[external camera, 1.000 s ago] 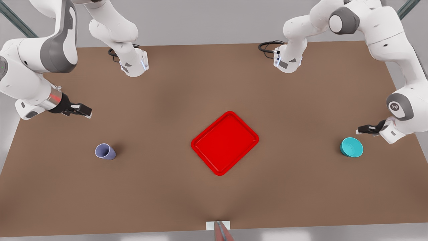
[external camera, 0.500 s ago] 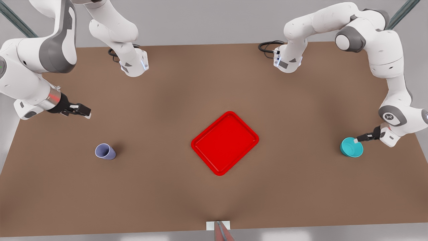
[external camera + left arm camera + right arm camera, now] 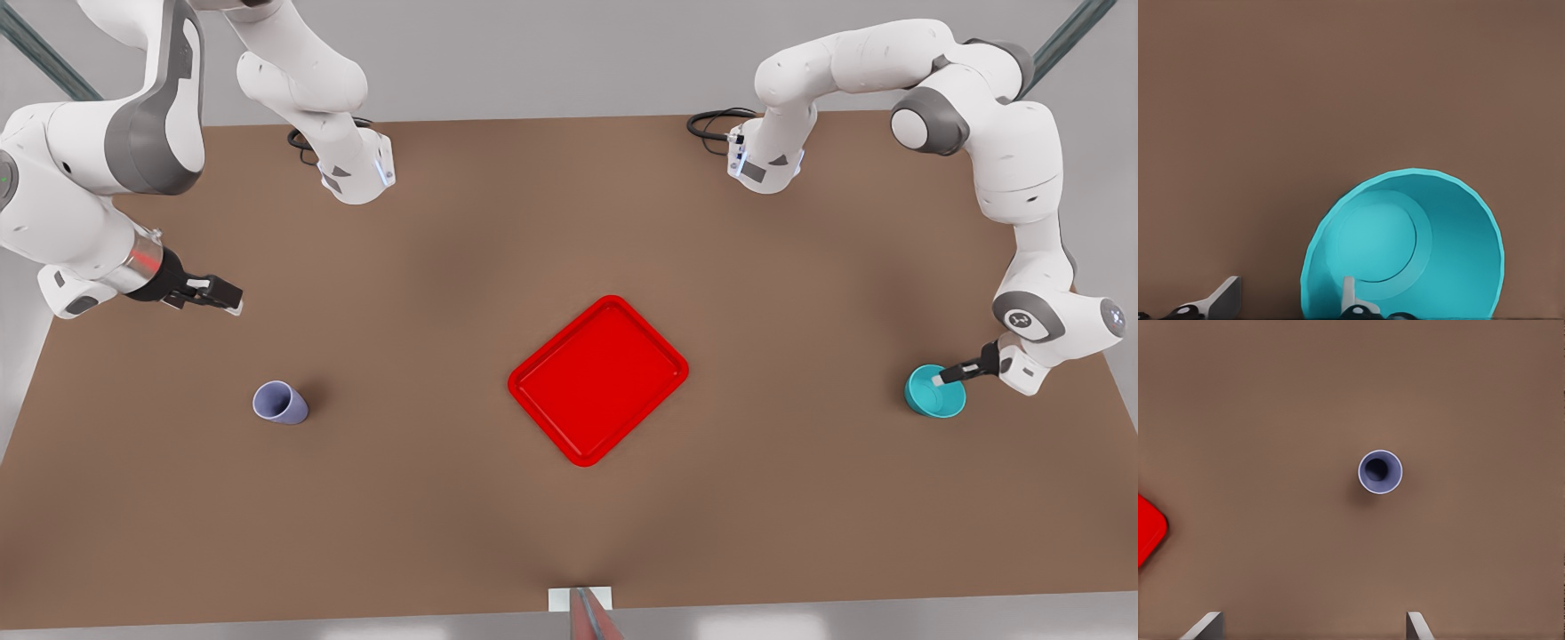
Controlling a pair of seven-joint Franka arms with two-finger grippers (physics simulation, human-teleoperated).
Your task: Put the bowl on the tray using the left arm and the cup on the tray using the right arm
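Table (image 3: 569, 249), brown and single, carries everything: two white arms, one tray (image 3: 597, 380), one bowl (image 3: 929, 397), one cup (image 3: 280, 403). Both arm bases stand along the far edge, each with a black cable looped beside it. A small white block sits at the middle of the near edge.

Red and rectangular, the tray lies near the table's centre, turned at an angle, with nothing on it. Wide bare table surrounds it on every side, well apart from both bowl and cup.

At the front view's right the teal bowl stands upright near that side's table edge. The left gripper (image 3: 948, 377) is down at its rim; in the left wrist view its jaws are spread, one finger (image 3: 1350, 293) inside the bowl (image 3: 1418, 253) and the other finger (image 3: 1221, 299) outside, straddling the wall without pinching it.

At the front view's left the lavender cup stands upright, alone on bare table, some way in from the side and near edges. The right gripper (image 3: 222, 294) waits above the table, apart from the cup on its far side, jaws spread; its wrist view looks down on the cup (image 3: 1380, 471) and a tray corner (image 3: 1148, 527).

No writing can be read anywhere.
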